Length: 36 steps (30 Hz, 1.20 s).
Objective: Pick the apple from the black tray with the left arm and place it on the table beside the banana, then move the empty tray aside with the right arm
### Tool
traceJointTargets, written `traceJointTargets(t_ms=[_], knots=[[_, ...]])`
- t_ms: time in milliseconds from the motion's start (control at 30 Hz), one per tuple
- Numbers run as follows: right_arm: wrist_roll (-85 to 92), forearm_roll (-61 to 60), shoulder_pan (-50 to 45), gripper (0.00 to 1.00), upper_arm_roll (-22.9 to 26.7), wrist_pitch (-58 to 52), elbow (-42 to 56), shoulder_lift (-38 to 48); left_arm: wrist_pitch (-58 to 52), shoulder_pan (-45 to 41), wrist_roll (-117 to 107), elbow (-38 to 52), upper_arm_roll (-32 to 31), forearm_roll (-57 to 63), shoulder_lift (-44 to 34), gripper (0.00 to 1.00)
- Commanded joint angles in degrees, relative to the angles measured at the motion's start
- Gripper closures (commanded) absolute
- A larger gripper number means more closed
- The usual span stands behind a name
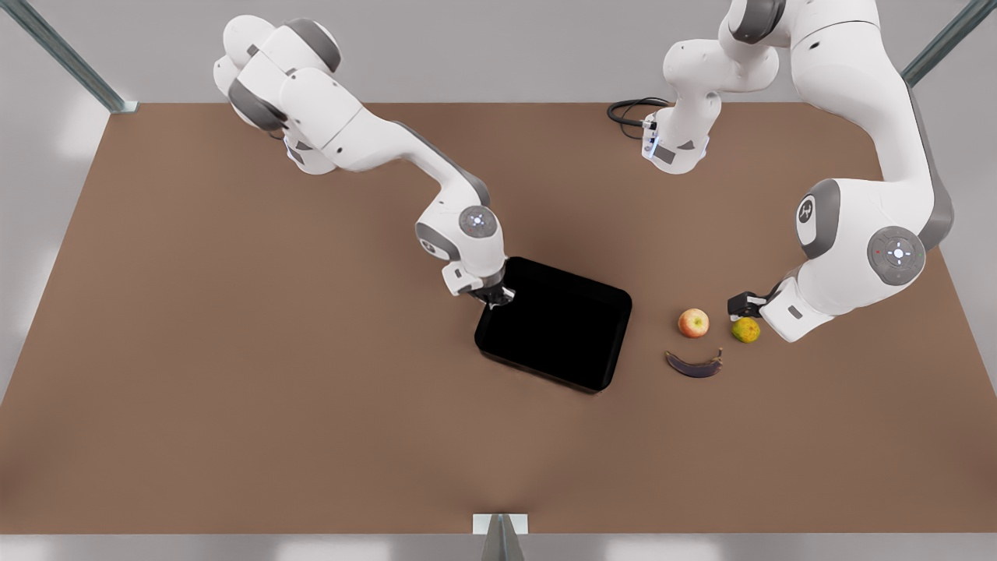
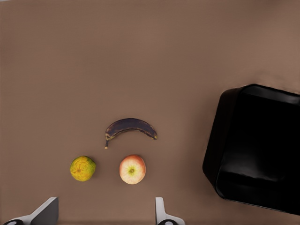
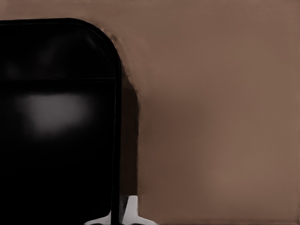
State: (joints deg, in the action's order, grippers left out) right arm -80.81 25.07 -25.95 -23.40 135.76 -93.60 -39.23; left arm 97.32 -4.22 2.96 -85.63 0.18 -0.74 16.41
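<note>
The apple rests on the brown table, just behind the dark banana. The black tray lies empty and skewed near the table's middle. On the front view's right, my left gripper hovers open behind the fruit, holding nothing. My right gripper is on the front view's left, its fingers closed over the tray's rim on the side away from the fruit.
A lumpy yellow-green fruit sits next to the apple, right under the left gripper. A black cable lies by an arm base at the back. Wide bare tabletop stretches toward the front view's left and front.
</note>
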Motion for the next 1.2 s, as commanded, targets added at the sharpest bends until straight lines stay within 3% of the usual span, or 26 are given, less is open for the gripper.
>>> traceJointTargets(t_ms=[0, 167, 367, 633, 900, 1167], knots=[[2.67, -0.02, 0.37, 0.87, -0.16, -2.78, 0.0, 1.44, -0.02, 0.0, 0.29, 0.03, 0.0, 0.04, -0.06, 0.0], [20.15, -6.44, 5.38, 0.92, -1.48, -12.88, 0.0, 9.43, -0.02, -0.09, 0.21, 0.03, 0.0, 0.04, 0.02, 0.0], [46.08, -14.26, 11.36, 0.94, 0.89, -25.54, 0.26, 17.43, -0.02, -0.17, 0.21, 0.03, 0.0, 0.13, 0.2, 0.0], [92.39, -26.91, 11.8, 0.96, 22.85, -31.7, 2.55, 21.3, -0.02, -0.26, 0.21, 0.03, 0.0, 0.83, 0.29, 0.0], [122.37, -31.67, 11.98, 0.98, 38.77, -37.32, 6.24, 22.97, 0.06, -0.26, 0.21, 0.03, 0.0, 0.92, 0.29, 0.0], [126.95, -32.98, 14.44, 0.96, 42.56, -33.54, 6.24, 12.78, -0.02, -0.26, 0.12, 0.03, 0.0, 0.92, 0.29, 0.0]])
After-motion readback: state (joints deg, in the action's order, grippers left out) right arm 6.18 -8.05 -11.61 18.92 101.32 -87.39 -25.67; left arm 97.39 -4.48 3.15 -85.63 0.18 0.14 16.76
